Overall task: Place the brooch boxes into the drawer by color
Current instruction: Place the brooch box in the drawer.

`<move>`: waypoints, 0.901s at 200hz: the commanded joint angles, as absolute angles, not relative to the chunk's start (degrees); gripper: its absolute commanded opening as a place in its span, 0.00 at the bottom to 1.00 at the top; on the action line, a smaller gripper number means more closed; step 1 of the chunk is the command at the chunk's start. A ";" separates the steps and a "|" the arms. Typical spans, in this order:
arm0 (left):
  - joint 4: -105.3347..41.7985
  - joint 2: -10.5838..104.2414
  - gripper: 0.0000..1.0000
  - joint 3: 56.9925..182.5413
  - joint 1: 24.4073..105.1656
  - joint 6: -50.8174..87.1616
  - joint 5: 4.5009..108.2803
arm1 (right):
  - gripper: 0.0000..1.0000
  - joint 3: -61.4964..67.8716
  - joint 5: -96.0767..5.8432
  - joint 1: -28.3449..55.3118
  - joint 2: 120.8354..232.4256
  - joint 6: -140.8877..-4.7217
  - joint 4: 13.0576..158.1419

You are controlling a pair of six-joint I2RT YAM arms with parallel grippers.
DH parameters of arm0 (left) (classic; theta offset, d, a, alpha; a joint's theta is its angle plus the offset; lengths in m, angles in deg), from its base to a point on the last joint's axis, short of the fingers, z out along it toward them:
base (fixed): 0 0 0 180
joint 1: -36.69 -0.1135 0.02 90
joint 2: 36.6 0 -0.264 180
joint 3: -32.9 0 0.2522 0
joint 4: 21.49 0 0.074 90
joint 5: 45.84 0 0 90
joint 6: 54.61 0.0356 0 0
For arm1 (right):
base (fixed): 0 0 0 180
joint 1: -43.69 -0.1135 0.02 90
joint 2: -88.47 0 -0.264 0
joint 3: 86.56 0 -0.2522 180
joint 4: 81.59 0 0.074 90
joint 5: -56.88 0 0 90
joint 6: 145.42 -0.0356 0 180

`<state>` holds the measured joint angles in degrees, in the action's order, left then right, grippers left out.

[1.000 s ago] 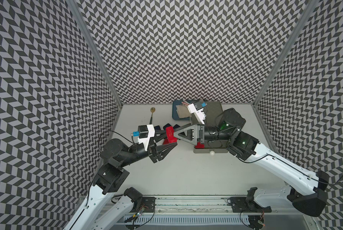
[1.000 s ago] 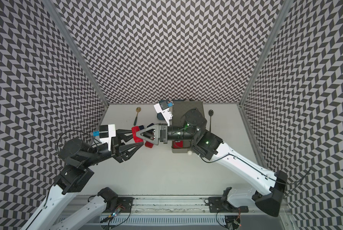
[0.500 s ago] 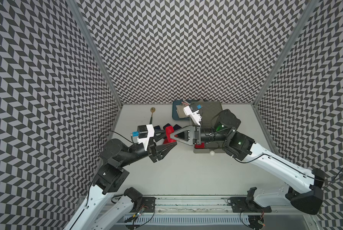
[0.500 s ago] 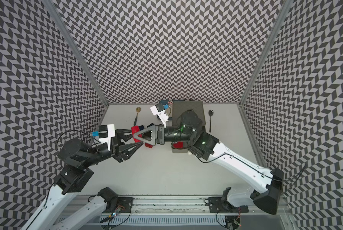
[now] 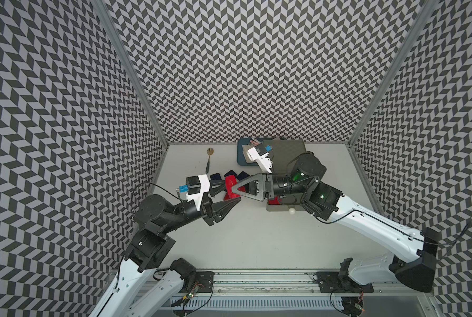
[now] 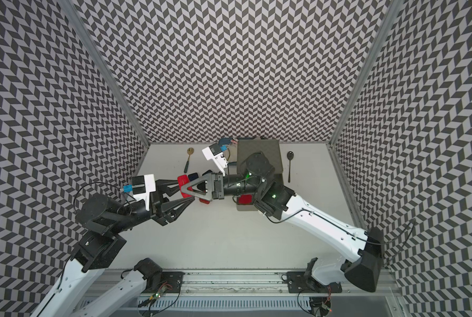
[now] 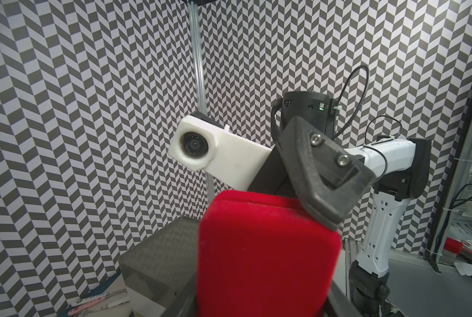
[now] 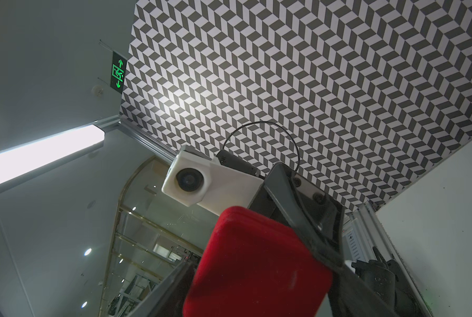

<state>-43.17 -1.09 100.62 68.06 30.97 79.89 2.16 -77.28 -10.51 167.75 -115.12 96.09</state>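
Observation:
A red brooch box [image 5: 230,181] [image 7: 265,247] [image 8: 256,266] hangs above the table between both arms. My left gripper [image 5: 232,192] [image 7: 259,299] is shut on it from the left. My right gripper [image 5: 236,190] [image 8: 256,297] comes from the right and its jaws are shut on the same box. Navy and black brooch boxes [image 5: 215,175] [image 6: 193,175] lie on the table just behind. The drawer [image 5: 287,148] [image 6: 259,153] stands at the back right, mostly under my right arm. One tier [image 5: 281,215] is pulled out, with a red box [image 6: 246,199] in it.
A blue tray [image 5: 240,157] sits left of the chest at the back wall. A gold spoon [image 5: 209,152] lies back left and a black spoon [image 6: 290,157] right of the chest. The front half of the table holds only my arms.
My right gripper has reached left to the red box and closed its jaws on it. The left arm has held the box still.

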 commanded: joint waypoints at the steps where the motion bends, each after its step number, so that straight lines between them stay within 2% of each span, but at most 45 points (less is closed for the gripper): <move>1: -45.37 -1.27 0.54 100.19 68.94 31.39 84.56 | 0.78 0.66 -76.07 -10.40 169.80 -114.57 102.75; 18: -45.84 -1.35 0.55 100.21 68.94 31.67 84.51 | 0.78 -0.02 -76.07 -10.39 170.14 -114.57 102.59; 28: -46.04 -1.36 0.59 100.27 68.94 31.74 84.33 | 0.78 -0.14 -77.62 -10.38 170.06 -116.15 102.31; 37: -46.34 -1.36 0.68 100.29 68.94 31.88 83.94 | 0.70 -0.15 -81.36 -10.35 169.97 -119.89 101.69; 53: -46.51 -1.36 0.79 100.37 68.94 32.04 83.37 | 0.68 -0.21 -80.67 -10.32 169.73 -118.16 99.41; 62: -46.50 -1.28 0.97 100.49 68.94 32.03 83.19 | 0.68 0.02 -80.06 -10.34 169.36 -117.06 98.29; 64: -46.50 -1.27 0.99 100.48 68.94 31.98 83.08 | 0.68 0.11 -79.94 -10.34 169.27 -116.86 98.06; 104: -46.41 -1.31 1.00 100.55 69.00 31.45 80.41 | 0.67 -0.16 -75.78 -9.25 167.13 -109.96 89.42; 136: -46.32 -2.35 1.00 100.07 68.94 30.36 72.80 | 0.69 0.82 -70.46 -4.60 162.69 -101.41 77.97; 156: -46.23 -3.07 1.00 99.37 68.94 28.96 67.48 | 0.69 1.06 -61.69 -0.85 158.90 -91.83 63.99; 180: -46.76 -2.86 1.00 98.80 68.94 28.76 64.87 | 0.70 0.60 -45.78 0.41 156.27 -82.17 48.19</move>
